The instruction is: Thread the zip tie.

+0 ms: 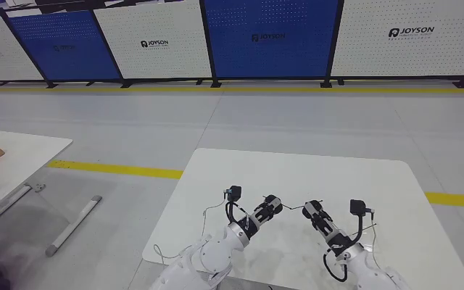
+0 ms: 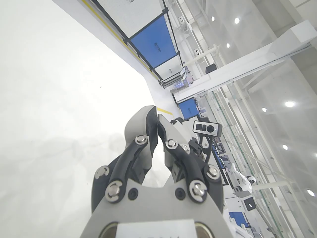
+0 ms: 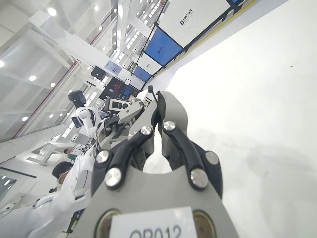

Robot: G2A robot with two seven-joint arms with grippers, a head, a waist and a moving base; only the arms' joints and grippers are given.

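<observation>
Top view: one thin black plastic zip tie (image 1: 291, 208) hangs in the air above one white rectangular table (image 1: 348, 174), stretched between two grippers. The left gripper (image 1: 276, 203) and the right gripper (image 1: 307, 208) face each other, close but apart, one at each end of the tie. Both pairs of jaws are pressed together on it. In the right wrist view one short black end juts out past the jaws.

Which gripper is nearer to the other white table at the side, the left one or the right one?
Left. The left gripper is over the work table, on the side that faces the side table. The right gripper is next to it, on the far side from that table.
</observation>
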